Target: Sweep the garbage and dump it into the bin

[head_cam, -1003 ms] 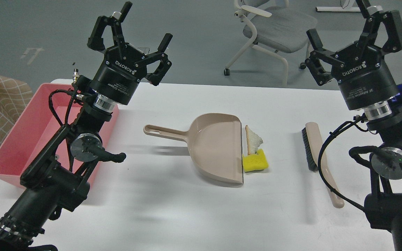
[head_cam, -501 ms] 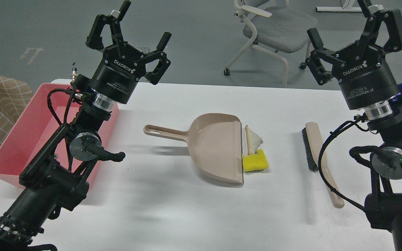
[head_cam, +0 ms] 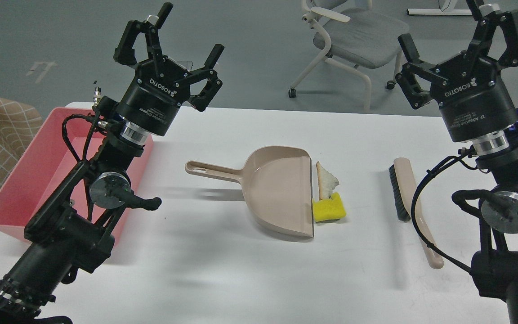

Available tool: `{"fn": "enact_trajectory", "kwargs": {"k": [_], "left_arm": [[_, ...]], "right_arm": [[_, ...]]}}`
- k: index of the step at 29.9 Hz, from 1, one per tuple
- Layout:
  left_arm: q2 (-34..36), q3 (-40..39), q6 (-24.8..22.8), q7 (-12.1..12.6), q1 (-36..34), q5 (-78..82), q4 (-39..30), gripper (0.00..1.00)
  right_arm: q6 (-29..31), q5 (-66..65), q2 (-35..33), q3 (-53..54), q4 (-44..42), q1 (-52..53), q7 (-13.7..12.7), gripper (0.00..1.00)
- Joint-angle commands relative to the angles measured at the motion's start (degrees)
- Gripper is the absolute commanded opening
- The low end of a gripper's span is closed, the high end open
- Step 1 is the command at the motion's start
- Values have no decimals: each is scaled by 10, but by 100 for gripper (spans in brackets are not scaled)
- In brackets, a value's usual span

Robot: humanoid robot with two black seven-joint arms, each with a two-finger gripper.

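You're looking at an office or lab space: grey carpeted floor [head_cam: 250, 40], a wheeled grey office chair [head_cam: 353, 36], and a plain white table [head_cam: 241, 270] set up as a workbench.

Bright even overhead light, soft shadows, sharp focus

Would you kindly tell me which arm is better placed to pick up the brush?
Right. The brush lies on the right side of the table, beneath the open right pincer; the left pincer is raised to the left of the dustpan.
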Motion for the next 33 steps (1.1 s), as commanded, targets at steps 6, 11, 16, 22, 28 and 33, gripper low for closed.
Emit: {"fn": "enact_trajectory", "kwargs": {"k": [6, 11, 16, 22, 28, 33], "left_arm": [[-1, 3, 0, 1, 8, 45, -14, 98], [-3, 2, 2, 1, 7, 46, -14, 98], [-4, 2, 5, 2, 7, 46, -15, 98], [-8, 2, 26, 0, 6, 46, -14, 98], [-1, 6, 98, -5, 13, 119, -68, 98], [2, 42, 208, 2, 16, 222, -120, 98]], "right_arm": [[0, 0, 0, 0, -1, 0, -1, 100], [0, 0, 0, 0, -4, 2, -1, 100], [0, 0, 0, 0, -4, -1, -1, 100], [0, 0, 0, 0, -4, 0, -1, 100], [0, -1, 0, 1, -2, 8, -1, 100], [0, -2, 0, 1, 0, 7, -1, 100]]}}
